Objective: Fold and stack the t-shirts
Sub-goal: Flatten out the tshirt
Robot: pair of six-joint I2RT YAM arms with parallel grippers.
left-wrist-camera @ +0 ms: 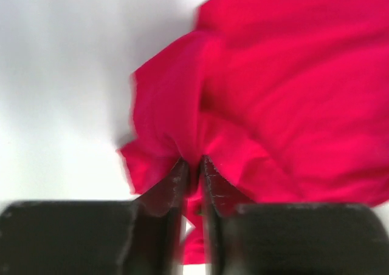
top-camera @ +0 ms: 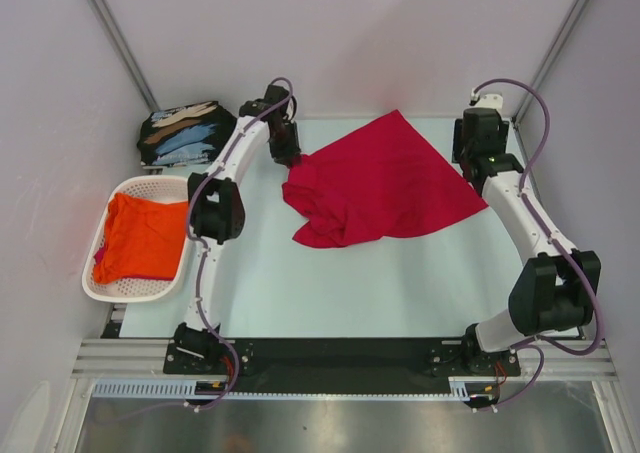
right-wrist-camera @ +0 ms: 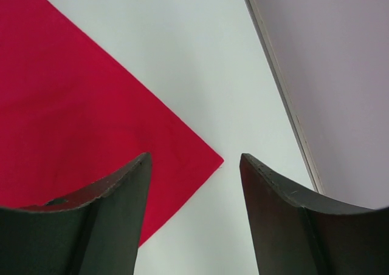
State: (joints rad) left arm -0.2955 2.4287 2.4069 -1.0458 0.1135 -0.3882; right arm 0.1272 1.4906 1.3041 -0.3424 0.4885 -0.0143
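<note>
We hold the left gripper slightly open at a bunched fold at the left edge of the crimson t-shirt, likely so that crumpled side can be drawn out flat. The shirt lies on the table, toward the far side. Our right gripper hangs spread wide over the shirt's smooth right corner, holding nothing, seemingly poised to take it. The orange t-shirt waits in the white basket. The black printed t-shirts sit folded at far left, probably the stack's base.
</note>
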